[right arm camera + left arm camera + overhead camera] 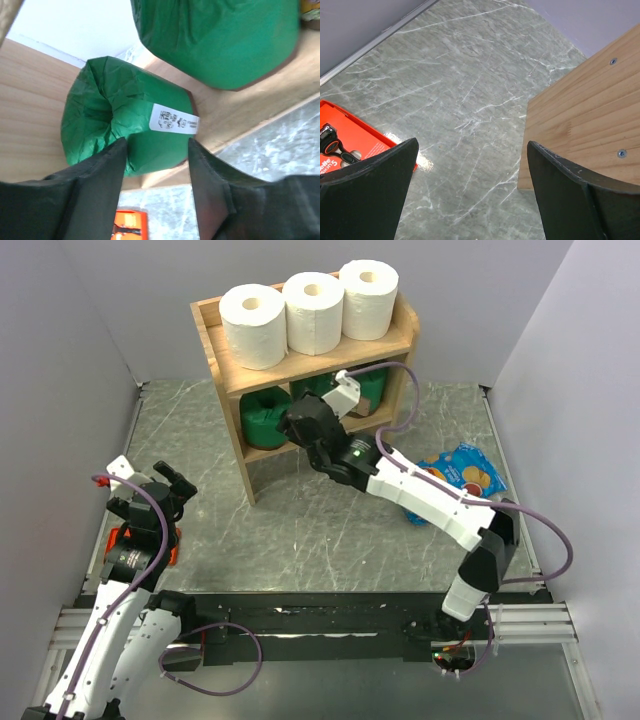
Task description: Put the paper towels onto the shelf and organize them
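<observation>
I'm seeing right pincer (pixel 157 145) part-open, nosing at green package (pixel 115 110); pulling back could be snagging it, jolting shelf (pixel 232 430), toppling towels (pixel 313 312); left pincer (pixel 472 145) hanging wide open.

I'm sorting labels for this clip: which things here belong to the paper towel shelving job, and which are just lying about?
Job: paper towels, shelf.
Lying about: green packages, blue snack bag, red box.
</observation>
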`<state>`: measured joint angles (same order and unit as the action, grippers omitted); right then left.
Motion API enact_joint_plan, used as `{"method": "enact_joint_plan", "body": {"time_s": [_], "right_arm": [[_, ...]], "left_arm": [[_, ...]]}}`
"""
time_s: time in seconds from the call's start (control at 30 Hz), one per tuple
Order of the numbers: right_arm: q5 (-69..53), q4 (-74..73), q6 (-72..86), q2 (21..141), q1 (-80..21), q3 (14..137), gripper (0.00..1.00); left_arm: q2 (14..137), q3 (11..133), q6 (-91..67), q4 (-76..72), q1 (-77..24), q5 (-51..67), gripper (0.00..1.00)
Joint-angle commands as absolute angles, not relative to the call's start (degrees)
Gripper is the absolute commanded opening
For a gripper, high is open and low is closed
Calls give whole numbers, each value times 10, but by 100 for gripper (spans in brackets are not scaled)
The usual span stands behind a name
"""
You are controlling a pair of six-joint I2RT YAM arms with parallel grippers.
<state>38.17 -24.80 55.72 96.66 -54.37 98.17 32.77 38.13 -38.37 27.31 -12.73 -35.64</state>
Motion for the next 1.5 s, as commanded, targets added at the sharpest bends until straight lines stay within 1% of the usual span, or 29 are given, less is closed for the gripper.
{"method": "enact_joint_plan", "body": {"time_s": [0.0, 0.03, 0.17, 0.2, 0.3, 0.63, 0.7, 0.83, 0.93, 1.2, 1.47], "right_arm": [[407, -196, 481, 909, -557, 938, 53], [411, -171, 471, 904, -562, 918, 49], [364, -82, 400, 888, -563, 865, 49], [360, -81, 385, 890, -563, 866, 49], [337, -67, 360, 893, -564, 864, 55], [302, -43, 322, 904, -563, 861, 55], [293, -35, 314, 904, -563, 857, 51], [287, -27, 314, 912, -563, 844, 38], [290, -18, 309, 918, -563, 835, 33], [268, 38, 308, 941, -545, 827, 31], [248, 43, 308, 987, -528, 863, 31]], "left_arm": [[328, 379, -377, 256, -129, -359, 96], [328, 379, -377, 257, -129, -359, 97], [329, 379, -377, 258, -129, -359, 96], [329, 380, -377, 258, -129, -359, 96], [328, 379, -376, 257, -129, -359, 96], [327, 378, -374, 256, -129, -359, 96], [326, 378, -374, 255, -129, -359, 96], [326, 378, -374, 256, -129, -359, 96], [324, 378, -373, 255, -129, -358, 96], [325, 378, -374, 256, -129, -361, 96], [330, 379, -374, 258, -129, -366, 96]]}}
